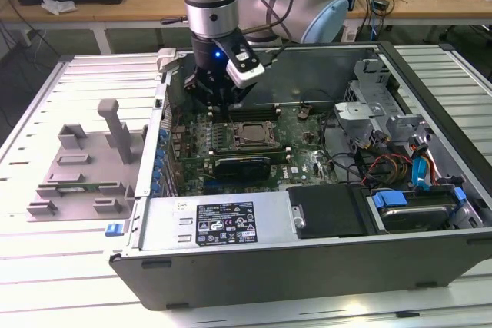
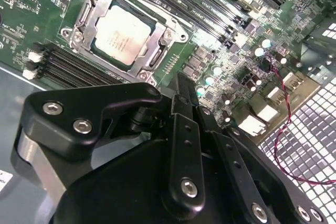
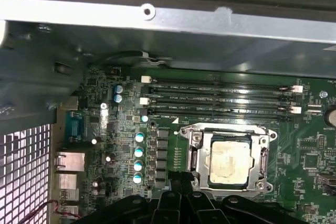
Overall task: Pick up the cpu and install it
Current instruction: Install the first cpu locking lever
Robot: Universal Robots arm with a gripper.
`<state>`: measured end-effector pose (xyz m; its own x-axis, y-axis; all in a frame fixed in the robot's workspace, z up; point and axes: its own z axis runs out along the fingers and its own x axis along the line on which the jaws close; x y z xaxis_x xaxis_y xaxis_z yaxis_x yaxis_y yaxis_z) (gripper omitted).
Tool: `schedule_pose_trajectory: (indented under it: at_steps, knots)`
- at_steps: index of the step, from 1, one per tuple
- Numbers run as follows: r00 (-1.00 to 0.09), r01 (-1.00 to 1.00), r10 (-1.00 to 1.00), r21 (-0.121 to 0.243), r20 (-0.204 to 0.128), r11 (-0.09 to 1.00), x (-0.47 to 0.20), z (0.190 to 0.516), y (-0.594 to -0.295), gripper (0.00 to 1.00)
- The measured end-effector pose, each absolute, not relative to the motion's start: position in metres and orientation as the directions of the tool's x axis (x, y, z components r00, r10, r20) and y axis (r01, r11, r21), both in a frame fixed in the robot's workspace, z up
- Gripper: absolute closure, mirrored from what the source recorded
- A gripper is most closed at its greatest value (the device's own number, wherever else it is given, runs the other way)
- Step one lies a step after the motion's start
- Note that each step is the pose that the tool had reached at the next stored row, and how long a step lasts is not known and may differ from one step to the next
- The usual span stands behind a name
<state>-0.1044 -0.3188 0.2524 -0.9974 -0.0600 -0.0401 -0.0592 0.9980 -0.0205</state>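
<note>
Fingers pressed together and empty, the gripper [image 1: 221, 104] hangs over the motherboard [image 1: 301, 140] inside an open case [image 1: 307, 270] at the centre of the exterior view. The cpu [image 1: 250, 137] lies in its socket frame [image 2: 84, 22], silvery top up, just below the gripper in that view. A printed label [image 1: 225, 223] marks the power supply [image 1: 173, 224]; a grey tray [image 1: 77, 167] sits on the exterior view's left.

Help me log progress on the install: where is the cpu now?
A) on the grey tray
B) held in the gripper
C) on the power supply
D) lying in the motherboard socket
D: in both wrist views the cpu sits inside the socket frame on the motherboard.
</note>
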Motion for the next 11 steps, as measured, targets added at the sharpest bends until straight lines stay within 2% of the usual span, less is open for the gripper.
schedule_pose_trajectory:
  at_steps: [1, 3, 4, 6, 9, 11]
  knots:
    - [-0.998, -0.059, -0.060, -0.020, -0.029, 0.998, -0.1044, 0.2522, -0.3188, 0.89]
    - [-0.998, -0.060, -0.060, -0.017, 0.015, 0.998, -0.1043, 0.2519, -0.3188, 0.89]
    - [-0.998, -0.060, -0.060, 0.001, 0.013, 0.998, -0.1044, 0.2517, -0.3189, 0.89]
    - [-0.998, -0.060, -0.061, 0.062, 0.009, 0.996, -0.1054, 0.2518, -0.3194, 0.89]
    - [-0.998, -0.060, -0.061, 0.117, 0.005, 0.991, -0.1073, 0.2518, -0.3199, 0.89]
    - [-0.998, -0.061, -0.062, 0.188, -0.001, 0.980, -0.1098, 0.2518, -0.3203, 0.89]
